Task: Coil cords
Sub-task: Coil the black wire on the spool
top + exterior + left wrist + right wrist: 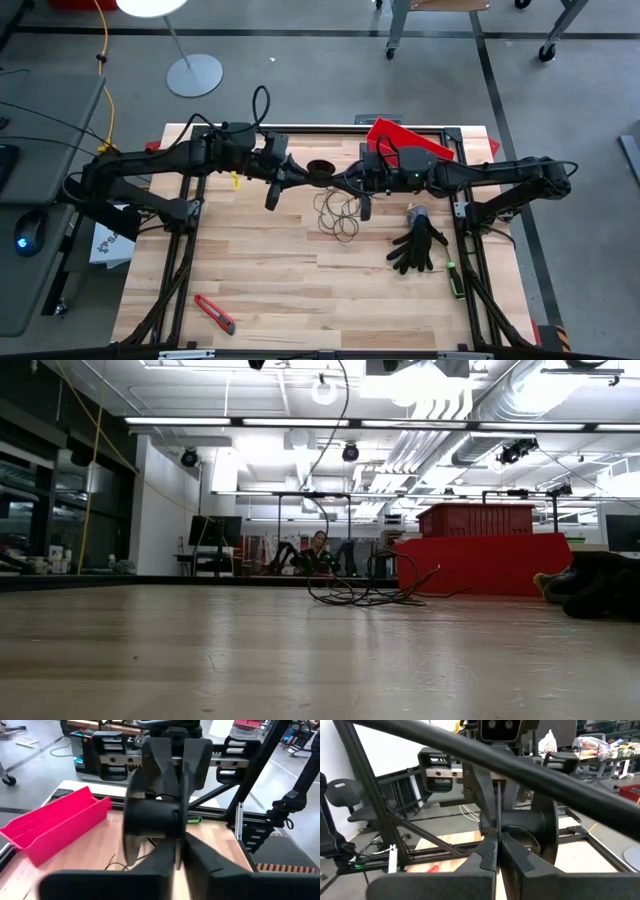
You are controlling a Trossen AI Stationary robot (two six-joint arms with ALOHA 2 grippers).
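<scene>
Spool (pixel 320 168), small, round and black, was held in the air between the two claws, which met over the far middle of the table (pixel 260 290). Left gripper (pixel 297 172) came at it from one side; in the left wrist view its fingers (pixel 165 860) appeared drawn together on the near rim of the spool (pixel 150 822), so that the reel was fixed and could serve as a core for winding. Right gripper (pixel 352 180) faced it from the other side; in the right wrist view its two fingers (pixel 490 855) were pressed together with a thin dark line rising from the seam, probably the cord (pixel 498 805) pinched there, though the view was too close to be sure. Just beyond those fingertips stood the spool (pixel 530 832), edge-on, with the opposing claw behind it.

Loose cord (pixel 338 212) lay below and just in front of both claws as a tangle of loops on the wood, seen from table height as a low heap (pixel 365 594). It was slack so that it could be drawn up freely. Most of the length looked unwound, so coiling was judged to be at an early stage.

Black glove (pixel 418 247) lay near the right claw's outer side, red bin (pixel 400 140) behind it, and red utility knife (pixel 214 313) well apart at the near edge
</scene>
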